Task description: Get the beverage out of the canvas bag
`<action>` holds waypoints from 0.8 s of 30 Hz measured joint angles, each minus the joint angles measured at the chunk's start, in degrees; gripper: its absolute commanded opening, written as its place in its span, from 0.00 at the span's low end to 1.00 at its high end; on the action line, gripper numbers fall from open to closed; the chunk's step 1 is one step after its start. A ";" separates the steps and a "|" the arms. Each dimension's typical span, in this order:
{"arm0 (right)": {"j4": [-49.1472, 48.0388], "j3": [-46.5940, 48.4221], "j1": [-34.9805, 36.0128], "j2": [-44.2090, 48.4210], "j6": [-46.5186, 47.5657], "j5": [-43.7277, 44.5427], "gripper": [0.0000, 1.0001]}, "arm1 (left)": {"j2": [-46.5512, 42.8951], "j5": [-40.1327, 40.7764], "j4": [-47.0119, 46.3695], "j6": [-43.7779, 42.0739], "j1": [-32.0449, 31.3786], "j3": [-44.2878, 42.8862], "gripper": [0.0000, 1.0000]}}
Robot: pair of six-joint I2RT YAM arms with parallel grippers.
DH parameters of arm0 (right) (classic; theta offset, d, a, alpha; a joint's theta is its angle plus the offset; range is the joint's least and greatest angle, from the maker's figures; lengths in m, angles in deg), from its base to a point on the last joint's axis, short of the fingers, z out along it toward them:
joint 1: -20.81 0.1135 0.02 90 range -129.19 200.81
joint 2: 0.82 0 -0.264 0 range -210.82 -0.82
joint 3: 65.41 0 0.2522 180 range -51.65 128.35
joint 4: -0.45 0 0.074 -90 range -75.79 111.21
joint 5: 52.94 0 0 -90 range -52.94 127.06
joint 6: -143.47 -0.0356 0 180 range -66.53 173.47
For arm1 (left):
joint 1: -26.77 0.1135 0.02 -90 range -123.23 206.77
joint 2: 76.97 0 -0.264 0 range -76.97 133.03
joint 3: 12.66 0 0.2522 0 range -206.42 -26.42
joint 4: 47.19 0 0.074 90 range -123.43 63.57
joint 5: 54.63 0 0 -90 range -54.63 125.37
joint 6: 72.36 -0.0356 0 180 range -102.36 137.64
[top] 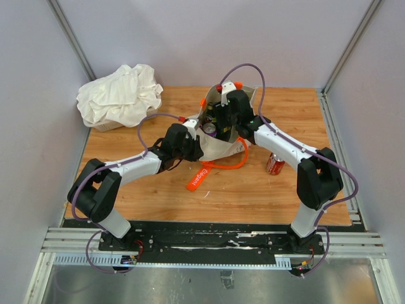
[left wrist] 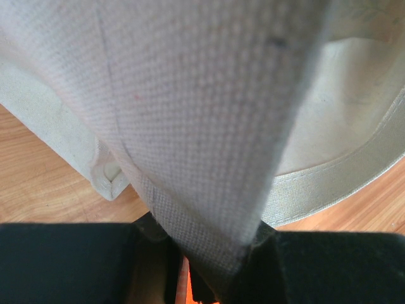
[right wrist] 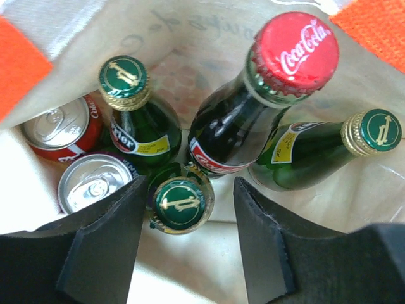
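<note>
While the right gripper (right wrist: 186, 190) hangs inside the mouth of the canvas bag (right wrist: 190, 25), which sits toward the far middle of the table (top: 158, 196), its jaws stand apart and hold nothing. One jaw is on each side of the gold-rimmed cap of a green bottle (right wrist: 180, 204) just below them. To my eye that is the beverage to take. I'd sink lower so the pads meet the neck under the cap, squeeze squarely, then lift straight up. A Coca-Cola bottle (right wrist: 253, 107) and a silver-topped can (right wrist: 95, 183) crowd it on either side, close enough to snag. At the bag's near left side the left gripper (left wrist: 209, 237) is clamped on the cloth, which should hold the mouth wide, so it ought not to let go
</note>
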 measured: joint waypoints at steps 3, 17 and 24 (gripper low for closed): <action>-0.50 0.00 -0.79 -0.70 -0.72 -0.46 0.50 | -0.04 0.00 0.09 0.00 0.00 0.00 0.06; -3.26 0.04 -1.95 -2.58 -3.21 -3.74 0.03 | -0.22 0.48 0.35 0.02 -0.02 0.00 0.06; -3.50 0.04 -1.95 -2.64 -3.26 -3.80 0.01 | -0.22 0.55 0.35 0.02 -0.02 0.00 0.06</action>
